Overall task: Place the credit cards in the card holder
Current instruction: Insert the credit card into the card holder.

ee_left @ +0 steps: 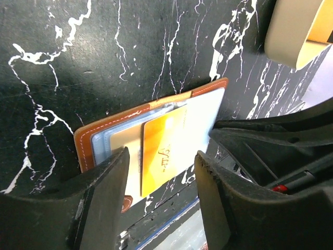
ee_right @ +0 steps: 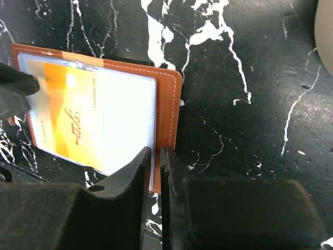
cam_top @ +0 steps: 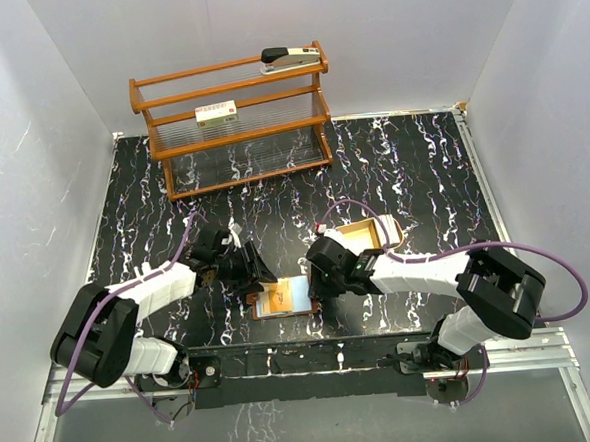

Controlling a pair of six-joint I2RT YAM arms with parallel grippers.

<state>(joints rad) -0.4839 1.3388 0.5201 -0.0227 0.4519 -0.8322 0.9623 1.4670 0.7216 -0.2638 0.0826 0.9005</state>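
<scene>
The card holder [ee_right: 169, 104] lies spread open on the table [cam_top: 402, 164], near its front edge and between the two arms. An orange card [ee_left: 161, 153] sits on its inner face, apparently under a clear sleeve, and a couple of pale cards [ee_left: 104, 141] look tucked into the other half. So the task seems well along: no loose card shows elsewhere on the table, and what remains is probably seating the orange card fully. The left gripper [ee_left: 162, 161] hovers over that card with its jaws about half apart, holding nothing. The right gripper [ee_right: 156, 152] has its jaws almost together and appears to pinch the card holder's near corner, steadying it. Just beyond stands a tan tray [cam_top: 386, 232], and at the back a wooden rack [cam_top: 240, 134] carries a stapler [cam_top: 290, 58] and a small box [cam_top: 216, 113].
</scene>
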